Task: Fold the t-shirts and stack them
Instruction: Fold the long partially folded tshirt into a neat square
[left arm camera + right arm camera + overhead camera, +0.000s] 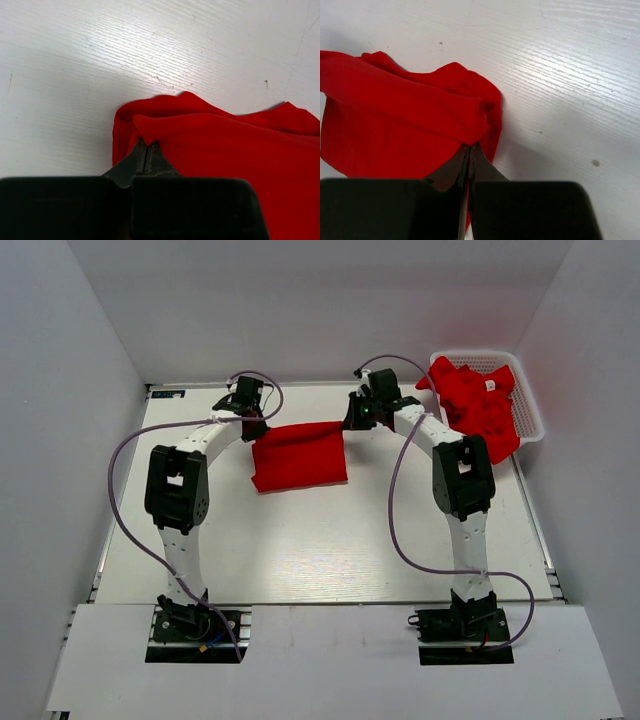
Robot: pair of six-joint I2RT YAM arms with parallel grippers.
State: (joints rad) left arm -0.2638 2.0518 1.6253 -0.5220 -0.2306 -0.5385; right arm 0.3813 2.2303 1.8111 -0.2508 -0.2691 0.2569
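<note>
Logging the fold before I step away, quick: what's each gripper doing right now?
Left gripper: shut on the red t-shirt, at its far left corner.
Right gripper: shut on the same t-shirt, at its far right corner.

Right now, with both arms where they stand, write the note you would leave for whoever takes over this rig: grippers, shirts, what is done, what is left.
Left gripper: shut on one far corner of the red t-shirt.
Right gripper: shut on its other far corner.
Things: that shirt spans between the two arms over the table. The other t-shirts lie crumpled in the white basket at the far right.
Done: no folded stack in view.
Left: fold this shirt and set it down, then fold and stack the ones in the basket.
</note>
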